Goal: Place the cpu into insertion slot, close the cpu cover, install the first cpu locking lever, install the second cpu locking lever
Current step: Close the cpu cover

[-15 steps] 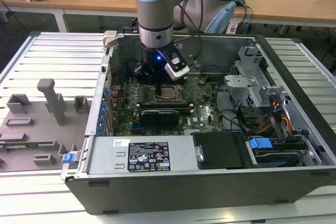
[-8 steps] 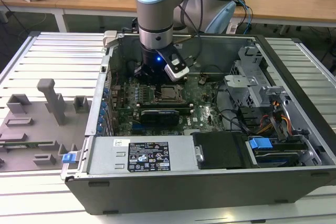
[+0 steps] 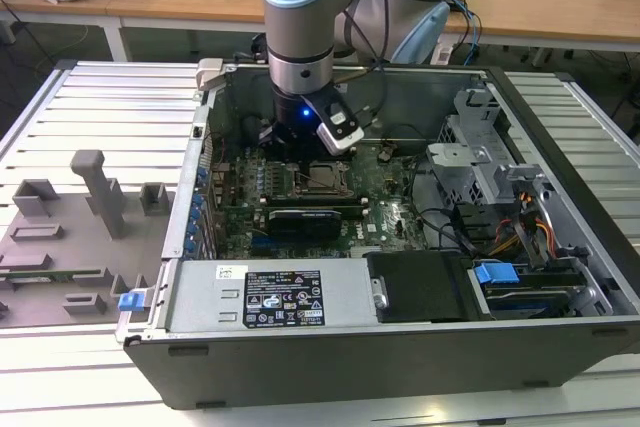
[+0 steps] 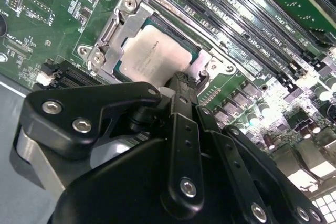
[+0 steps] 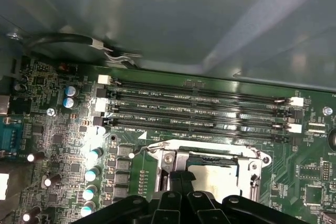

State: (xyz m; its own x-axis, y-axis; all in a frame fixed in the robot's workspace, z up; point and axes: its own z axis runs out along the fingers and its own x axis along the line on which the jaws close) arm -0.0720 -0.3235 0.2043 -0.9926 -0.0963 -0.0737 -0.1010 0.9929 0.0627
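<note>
Item: cpu [image 4: 157, 56], seated.
I log a silver-grey square lying in insertion slot [image 4: 176, 34] under lowered cpu cover [image 4: 118, 30]; end effector [image 4: 178, 80], pressed together and empty, hides one corner; memory slots [image 5: 199, 113] beside.

The gripper [image 3: 292, 145] hangs inside the open computer case [image 3: 300, 362] (side panel off), low over the motherboard [image 3: 395, 212], just beside the insertion slot [image 3: 325, 178] near the board's middle.

Open computer case [image 3: 400, 362], green motherboard [image 3: 392, 209], black memory slots [image 5: 199, 109], grey parts tray [image 3: 60, 247], wooden desks [image 3: 570, 9]
</note>
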